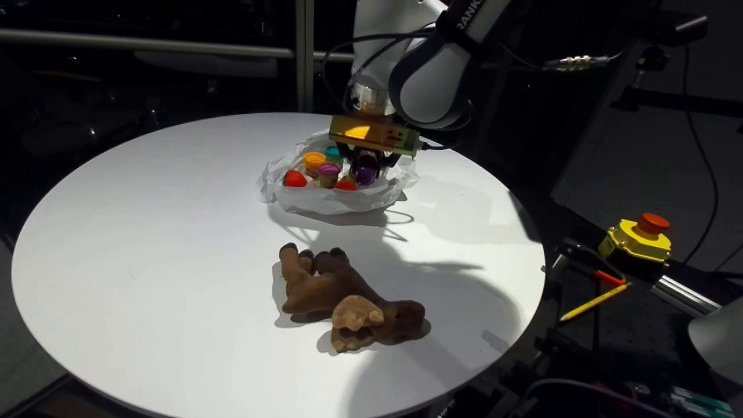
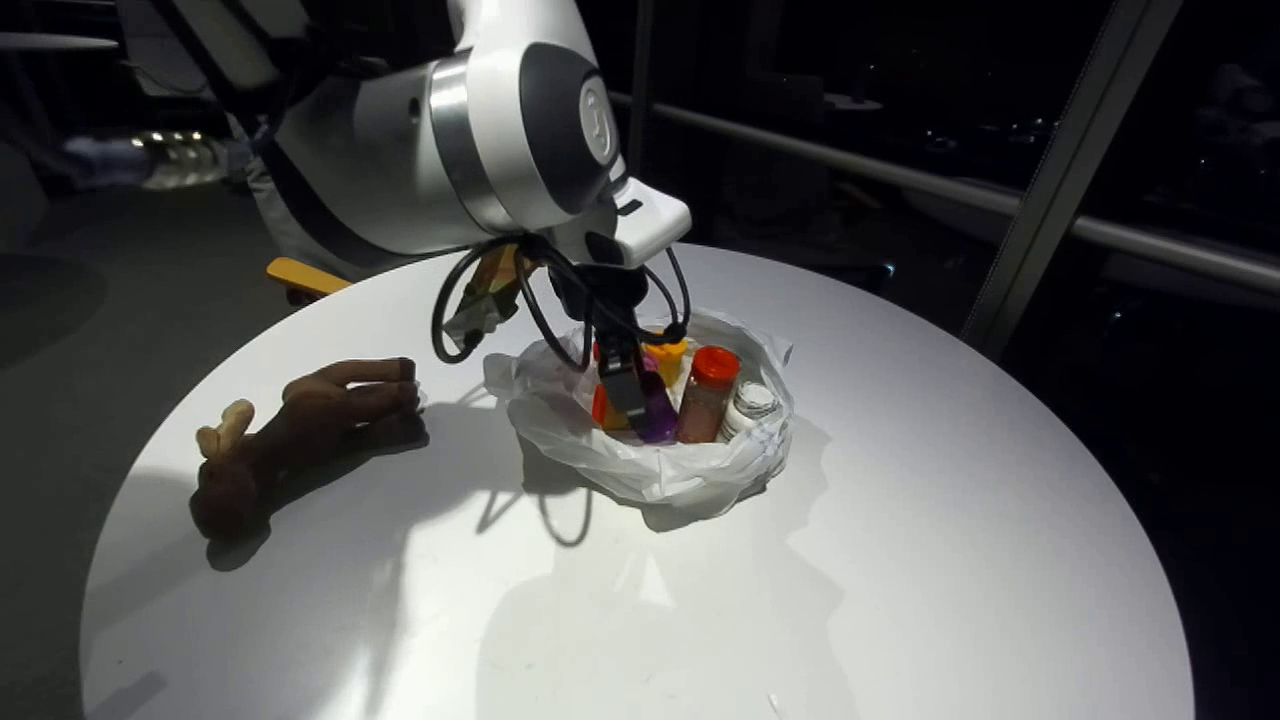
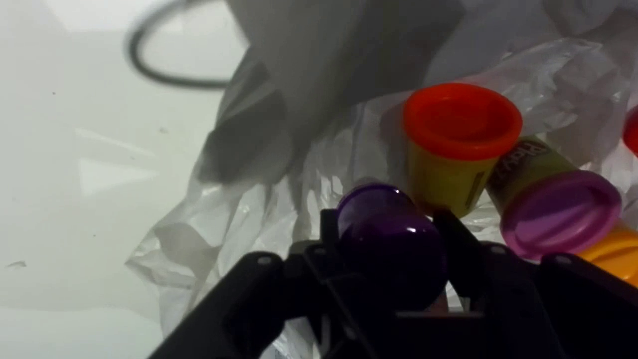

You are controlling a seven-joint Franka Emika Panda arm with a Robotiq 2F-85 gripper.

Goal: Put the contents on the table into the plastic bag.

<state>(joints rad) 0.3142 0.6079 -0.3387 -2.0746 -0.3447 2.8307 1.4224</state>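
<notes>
Down inside the plastic bag (image 1: 325,203), the hand (image 3: 386,222) pinches a glossy purple container (image 3: 394,249). Best to let it settle fully, then spread only slightly, since a red-lidded tub (image 3: 461,149) stands just right of it in the wrist view, and rise straight so nothing snags. Around them the bag's whitish, crumpled rim gapes wide; nearer, in an exterior view, a brown plush animal (image 1: 348,293) lies on the desk (image 1: 145,261).

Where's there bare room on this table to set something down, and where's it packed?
In an exterior view, the table has a broad free patch between its left rim, the plastic bag and the plush animal. Another, partly shadowed, lies between bag and right rim. It's crowded inside the bag, where the gripper holds a purple object close beside lidded tubs.
</notes>
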